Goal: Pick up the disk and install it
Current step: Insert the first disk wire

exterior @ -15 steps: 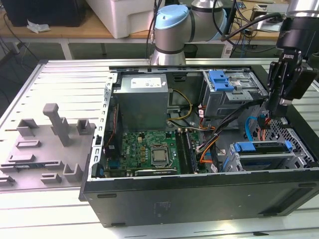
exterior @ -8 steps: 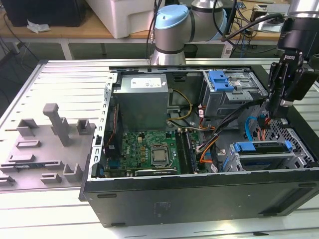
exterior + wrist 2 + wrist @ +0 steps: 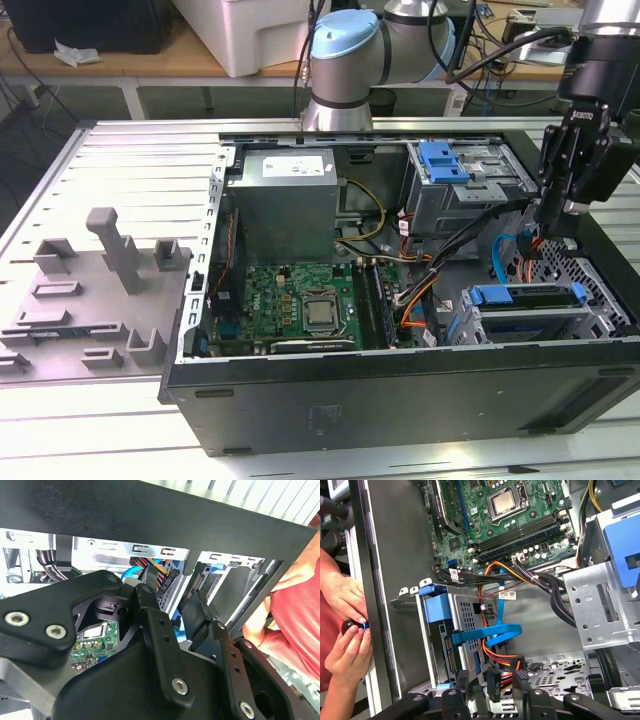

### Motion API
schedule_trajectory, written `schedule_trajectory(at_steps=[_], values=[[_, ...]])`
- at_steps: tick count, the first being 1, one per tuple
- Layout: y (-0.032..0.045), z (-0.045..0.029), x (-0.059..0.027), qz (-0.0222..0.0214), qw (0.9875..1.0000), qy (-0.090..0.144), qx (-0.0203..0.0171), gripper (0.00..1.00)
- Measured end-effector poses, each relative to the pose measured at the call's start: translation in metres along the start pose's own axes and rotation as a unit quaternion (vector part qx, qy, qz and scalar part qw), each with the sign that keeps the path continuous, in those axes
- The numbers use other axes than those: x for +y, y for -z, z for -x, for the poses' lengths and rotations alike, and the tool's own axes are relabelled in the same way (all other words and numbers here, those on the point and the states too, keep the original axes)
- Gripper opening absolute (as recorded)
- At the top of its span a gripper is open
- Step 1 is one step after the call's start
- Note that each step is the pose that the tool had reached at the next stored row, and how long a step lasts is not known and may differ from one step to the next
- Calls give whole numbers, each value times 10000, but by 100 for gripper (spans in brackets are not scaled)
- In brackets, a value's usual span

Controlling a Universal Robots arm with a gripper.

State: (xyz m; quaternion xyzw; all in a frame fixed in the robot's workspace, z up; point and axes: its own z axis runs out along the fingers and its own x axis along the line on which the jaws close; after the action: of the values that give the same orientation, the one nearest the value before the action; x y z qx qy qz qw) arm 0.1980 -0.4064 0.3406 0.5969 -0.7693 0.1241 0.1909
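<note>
The fingers [image 3: 521, 685] stand spread and empty, just above the cables [image 3: 495, 661] beside the cage [image 3: 470, 611]. The disk [image 3: 520, 297] sits in that cage, blue rails showing. Going lower, I think, they could catch a cable and pull its plug.

Open black computer case [image 3: 400, 400] lying on a slatted metal desk [image 3: 130, 160], green motherboard [image 3: 285, 290] with CPU socket [image 3: 321, 313], grey power supply [image 3: 285, 195], blue bracket [image 3: 443, 162] atop a grey drive cage [image 3: 432, 205], grey fixture blocks [image 3: 110, 265] beside the case, blue flat cable [image 3: 487, 632]
</note>
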Motion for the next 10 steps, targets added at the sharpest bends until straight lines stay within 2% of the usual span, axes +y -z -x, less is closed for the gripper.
schedule_trajectory(at_steps=[10], values=[[-15,-31,-17,13,10000,-1,5,47]])
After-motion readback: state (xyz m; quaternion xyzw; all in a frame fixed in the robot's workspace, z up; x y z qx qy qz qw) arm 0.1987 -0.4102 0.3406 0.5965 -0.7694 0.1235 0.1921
